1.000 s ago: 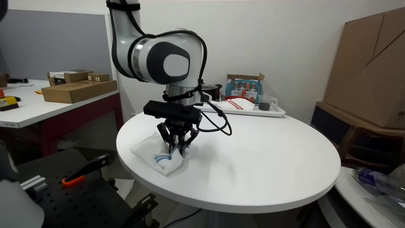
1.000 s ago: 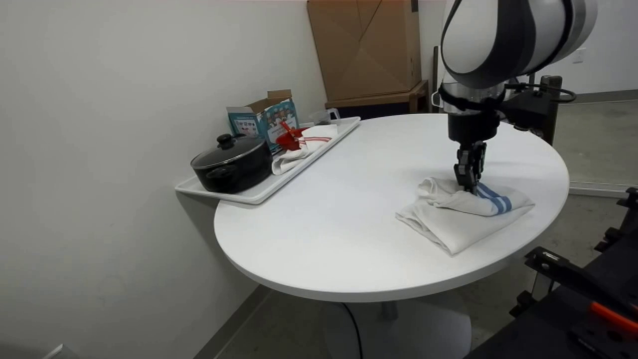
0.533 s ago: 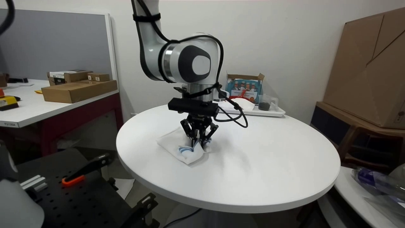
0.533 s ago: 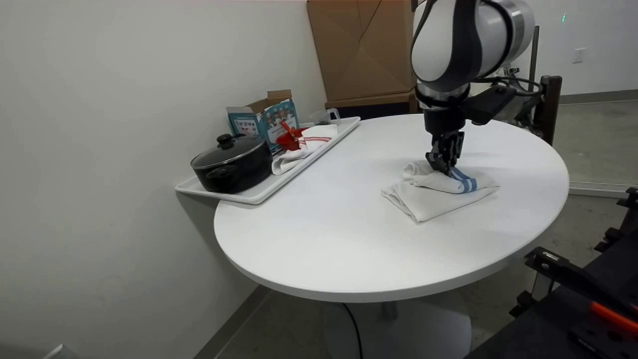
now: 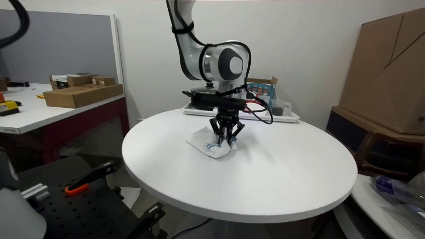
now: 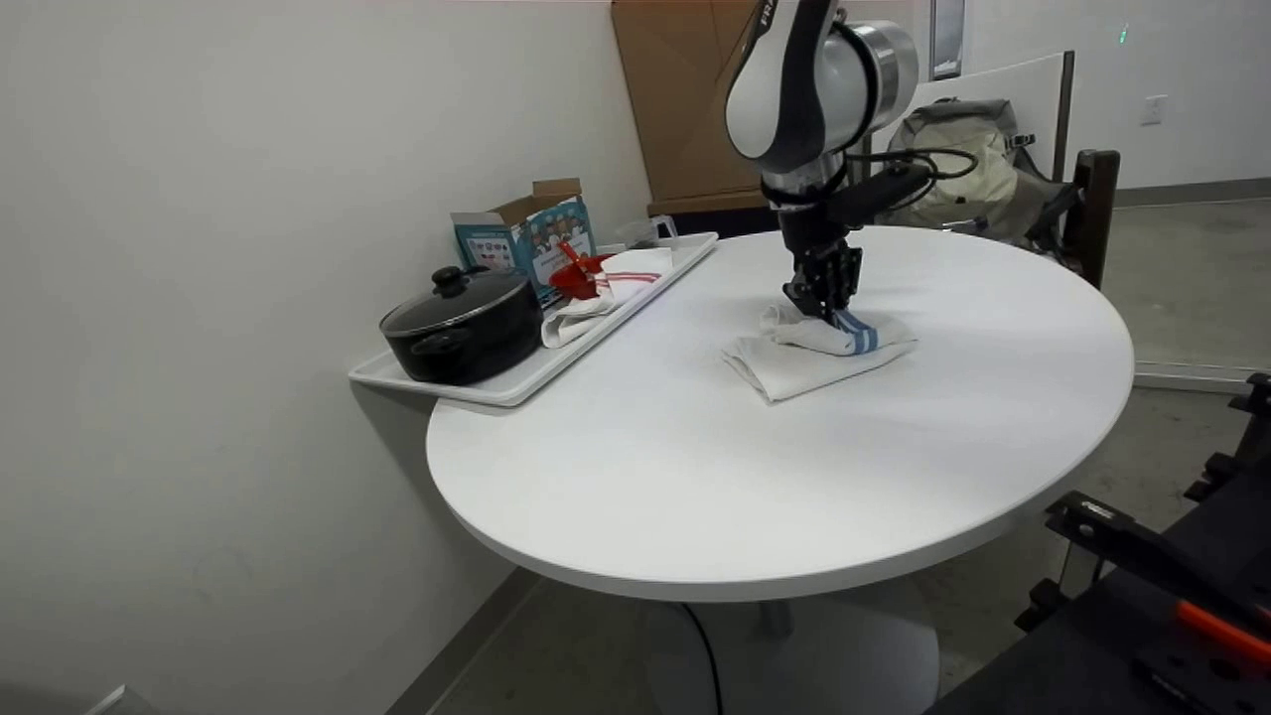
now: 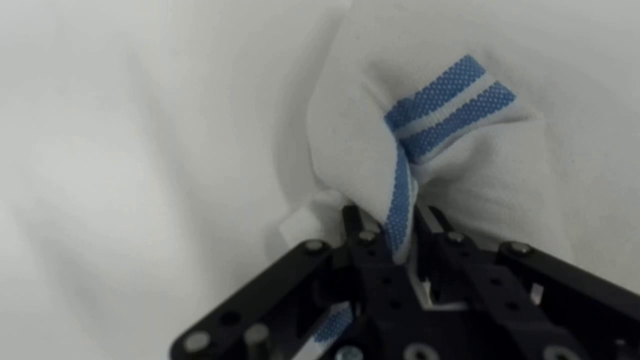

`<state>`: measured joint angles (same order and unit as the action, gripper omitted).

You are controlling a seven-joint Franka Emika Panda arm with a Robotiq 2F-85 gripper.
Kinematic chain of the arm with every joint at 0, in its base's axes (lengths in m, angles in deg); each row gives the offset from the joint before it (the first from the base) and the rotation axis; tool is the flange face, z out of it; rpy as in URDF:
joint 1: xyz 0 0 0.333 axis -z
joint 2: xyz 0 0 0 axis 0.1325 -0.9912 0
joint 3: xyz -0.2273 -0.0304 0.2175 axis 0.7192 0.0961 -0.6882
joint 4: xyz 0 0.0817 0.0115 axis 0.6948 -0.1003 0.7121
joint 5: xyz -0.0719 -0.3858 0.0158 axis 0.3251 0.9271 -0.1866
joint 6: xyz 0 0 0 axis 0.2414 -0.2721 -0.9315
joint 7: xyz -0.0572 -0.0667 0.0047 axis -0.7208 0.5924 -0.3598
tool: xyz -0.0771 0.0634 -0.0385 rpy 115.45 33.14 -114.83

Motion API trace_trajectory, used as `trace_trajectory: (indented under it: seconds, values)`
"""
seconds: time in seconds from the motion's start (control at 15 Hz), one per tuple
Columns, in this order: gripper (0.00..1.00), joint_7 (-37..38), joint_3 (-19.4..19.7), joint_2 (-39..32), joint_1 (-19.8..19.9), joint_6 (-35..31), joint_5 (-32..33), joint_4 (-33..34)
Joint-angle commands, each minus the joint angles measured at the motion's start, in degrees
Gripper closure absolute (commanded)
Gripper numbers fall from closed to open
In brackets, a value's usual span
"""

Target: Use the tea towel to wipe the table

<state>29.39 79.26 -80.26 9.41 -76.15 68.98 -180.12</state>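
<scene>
Robotiq gripper: jaws nearly together, gathered fold of blue-striped tea towel pinched between. Towel: loosely folded on round white table, near its middle. Step, apparently wiping: best served by light, even pressure, flap unrucked, strokes overlapping towards the table's rim. Obscured: fingertips, partly, by cloth; towel's underside; arm, cropped at top.

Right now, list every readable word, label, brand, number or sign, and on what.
"FRA" on the robot arm in an exterior view; cut off at the top edge.
Desk-edge label: too blurred to read.
Teal box print: too small.
Small desk carton marks: too small.
Nothing else legible.
</scene>
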Motion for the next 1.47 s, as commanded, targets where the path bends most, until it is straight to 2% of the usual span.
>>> trace_trajectory:
  seconds: [0.0,0.13,0.2,0.47,0.53,0.67,1.0,1.2,1.4]
  values:
    - [0.95,1.4,0.4,-10.7,0.2,5.5,-0.9,14.2]
    - [0.95,1.7,0.4,-12.8,0.4,8.8,-1.0,18.7]
    - [0.81,0.8,0.1,-5.6,0.4,7.3,-0.2,11.3]
    - [0.81,0.8,0.1,-8.0,0.4,10.1,-0.3,15.9]
    - [0.95,0.8,0.1,-8.1,0.4,10.2,-0.3,16.0]
    - [0.95,0.8,0.5,-3.7,-0.2,9.9,0.9,10.5]
    - [0.95,-2.2,-3.4,0.3,-3.1,3.4,2.9,2.3]
    - [0.95,-3.5,-5.8,1.0,-6.3,-2.3,5.5,-1.5]
    - [0.95,-2.9,-6.4,0.2,-10.0,-7.2,9.1,-3.0]
